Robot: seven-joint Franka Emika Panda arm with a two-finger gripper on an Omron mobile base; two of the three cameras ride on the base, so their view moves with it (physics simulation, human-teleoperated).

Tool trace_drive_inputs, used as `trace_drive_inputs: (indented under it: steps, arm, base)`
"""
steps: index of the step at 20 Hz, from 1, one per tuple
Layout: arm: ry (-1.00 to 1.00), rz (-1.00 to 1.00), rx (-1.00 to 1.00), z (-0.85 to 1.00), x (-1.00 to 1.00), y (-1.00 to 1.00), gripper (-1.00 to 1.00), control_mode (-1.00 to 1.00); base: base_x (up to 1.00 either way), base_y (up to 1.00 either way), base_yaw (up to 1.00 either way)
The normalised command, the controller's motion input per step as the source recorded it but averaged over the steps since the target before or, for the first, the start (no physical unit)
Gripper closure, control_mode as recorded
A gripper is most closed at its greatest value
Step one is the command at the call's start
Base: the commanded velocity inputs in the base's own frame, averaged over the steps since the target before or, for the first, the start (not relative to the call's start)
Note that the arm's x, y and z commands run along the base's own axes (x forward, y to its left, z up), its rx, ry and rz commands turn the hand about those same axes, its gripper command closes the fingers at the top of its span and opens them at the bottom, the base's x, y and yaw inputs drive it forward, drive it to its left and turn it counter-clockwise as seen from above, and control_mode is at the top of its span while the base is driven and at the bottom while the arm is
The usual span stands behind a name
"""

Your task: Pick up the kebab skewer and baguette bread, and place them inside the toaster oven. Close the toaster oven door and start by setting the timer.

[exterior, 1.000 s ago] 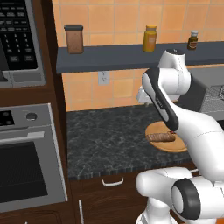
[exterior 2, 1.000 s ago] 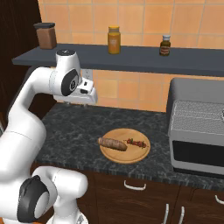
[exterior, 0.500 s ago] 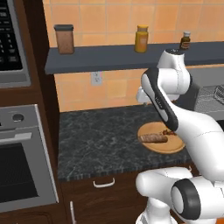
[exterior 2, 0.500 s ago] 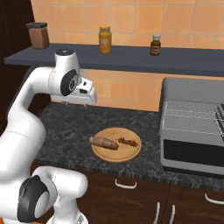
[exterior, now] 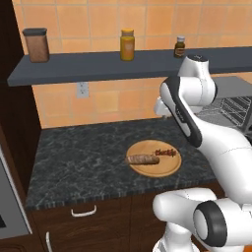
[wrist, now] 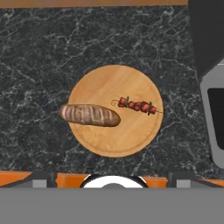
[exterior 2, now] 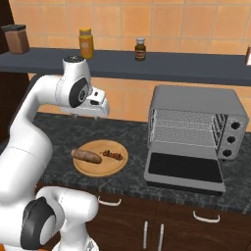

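The fingers [exterior 2: 92, 113] stand wide apart, high above the board [wrist: 116, 140]; drop straight onto the skewer [wrist: 136, 105], beside the baguette [wrist: 89, 115], and close across its thin stick; the oven [exterior 2: 196, 135] door [exterior 2: 185, 170] hangs open.

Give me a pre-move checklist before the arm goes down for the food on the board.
1. Toaster oven door open, lying flat: ok.
2. Rack inside the toaster oven free of items: ok.
3. Kebab skewer and baguette lying apart on the wooden board: ok.
4. End effector high above the board, looking straight down on it: ok.
5. End effector open and holding nothing: ok.
6. Counter around the board free of obstacles: ok.
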Motion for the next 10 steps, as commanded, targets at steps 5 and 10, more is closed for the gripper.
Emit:
trace_drive_inputs:
  steps: [5,10]
  arm:
    - [0.00,0.00,0.00,0.00,0.00,0.00,-1.00,1.00]
    - [0.00,0.00,0.00,0.00,0.00,0.00,-1.00,1.00]
  base:
    - [0.03,-0.29,0.00]
    - [0.00,0.00,0.00]
